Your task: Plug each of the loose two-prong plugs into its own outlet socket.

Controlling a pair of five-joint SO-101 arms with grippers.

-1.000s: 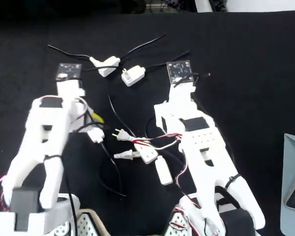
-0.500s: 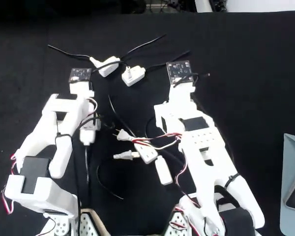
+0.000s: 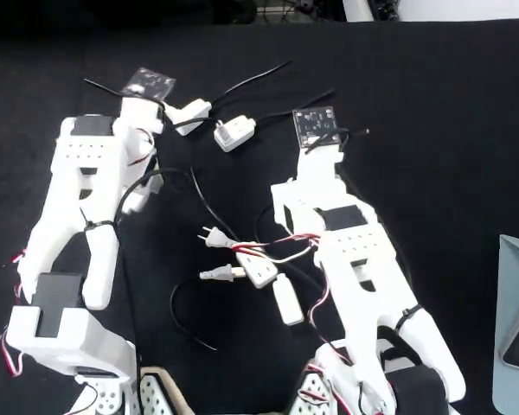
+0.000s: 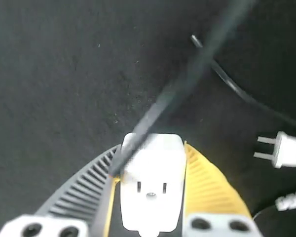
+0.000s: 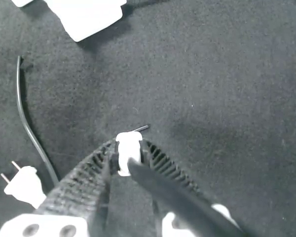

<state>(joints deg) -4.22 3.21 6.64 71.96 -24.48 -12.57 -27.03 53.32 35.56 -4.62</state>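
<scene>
High view: left arm (image 3: pixel 85 186) swung farther back; left gripper (image 4: pixel 152 149) pinching socket (image 4: pixel 151 185); right gripper (image 5: pixel 128 144) pinching plug (image 5: pixel 129 154).

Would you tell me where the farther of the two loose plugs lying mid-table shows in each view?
High view: the plug lies mid-table, just beyond the other loose plug.
Left wrist view: the plug lies off to the side of the left gripper, which holds a socket.
Right wrist view: the plug lies beside the right gripper.
Shared landmark: the thin black cable running close past it.
</scene>
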